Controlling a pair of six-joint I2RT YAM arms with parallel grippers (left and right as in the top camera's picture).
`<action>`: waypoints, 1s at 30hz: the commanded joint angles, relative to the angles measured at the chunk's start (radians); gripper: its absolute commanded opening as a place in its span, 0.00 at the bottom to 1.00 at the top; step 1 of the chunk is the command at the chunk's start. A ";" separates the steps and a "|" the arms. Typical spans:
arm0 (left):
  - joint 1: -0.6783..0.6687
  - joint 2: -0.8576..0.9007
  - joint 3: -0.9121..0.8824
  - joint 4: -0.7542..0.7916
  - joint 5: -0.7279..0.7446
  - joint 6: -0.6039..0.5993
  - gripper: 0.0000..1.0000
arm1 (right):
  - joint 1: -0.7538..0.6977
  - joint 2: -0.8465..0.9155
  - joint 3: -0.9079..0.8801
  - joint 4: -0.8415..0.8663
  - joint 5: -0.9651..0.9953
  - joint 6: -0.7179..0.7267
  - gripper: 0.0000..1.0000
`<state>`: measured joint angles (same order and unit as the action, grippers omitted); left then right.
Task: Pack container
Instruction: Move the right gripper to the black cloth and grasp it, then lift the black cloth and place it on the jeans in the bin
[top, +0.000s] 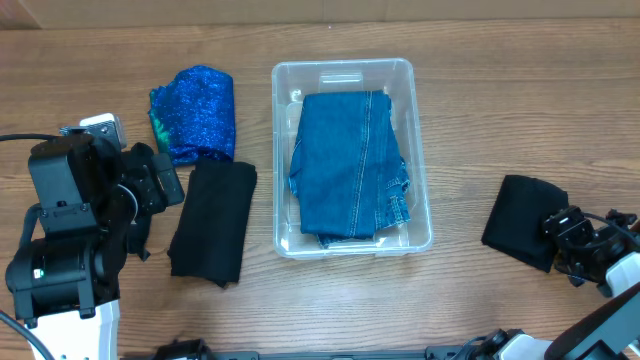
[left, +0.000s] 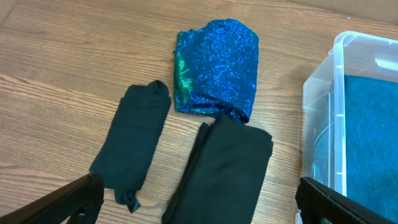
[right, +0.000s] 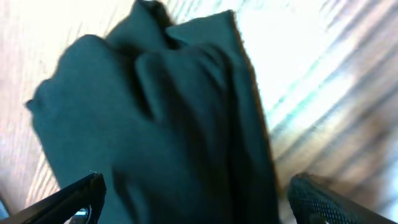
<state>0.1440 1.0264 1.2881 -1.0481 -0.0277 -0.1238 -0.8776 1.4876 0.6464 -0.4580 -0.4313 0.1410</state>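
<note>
Container (top: 345, 64) sitting mid-table (top: 520, 110), clear plastic. Folded jeans (top: 350, 165) lying inside and covering most of its floor. Near wall (left: 323, 124) showing at the right edge of the left wrist view.

Left gripper (left: 199, 186): fingers spread wide, gripping nothing, hovering over a black folded cloth (left: 227, 171). A smaller black piece (left: 130, 146) lying beside that, and a glittery blue bundle (left: 217, 65) beyond.

Right gripper (right: 196, 183): fingers parted, straddling a rumpled black garment (right: 155, 124) lying well right of the container. No pinch showing.

Risks, as judged:
- Right fingers may be catching only the top layer. The garment would then be unfolding in the lift and trailing over the rim.
- Light bin may be sliding if a finger or a hanging cloth is snagging its edge.
- Jeans are taking up the floor, so later pieces may be piling high and slumping out.

Writing: none readable. No brand or label text showing on the container or the fabrics.
</note>
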 joint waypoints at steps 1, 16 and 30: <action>0.000 0.001 0.022 0.001 -0.006 0.016 1.00 | -0.002 0.070 -0.058 -0.008 -0.042 0.015 0.97; 0.000 0.001 0.022 0.000 -0.006 0.016 1.00 | -0.002 0.109 -0.058 0.012 -0.178 0.008 0.86; 0.000 0.001 0.022 0.000 -0.006 0.016 1.00 | -0.001 0.109 -0.058 0.019 -0.177 0.009 0.44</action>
<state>0.1440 1.0264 1.2881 -1.0485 -0.0273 -0.1238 -0.8875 1.5711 0.6170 -0.4351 -0.6422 0.1501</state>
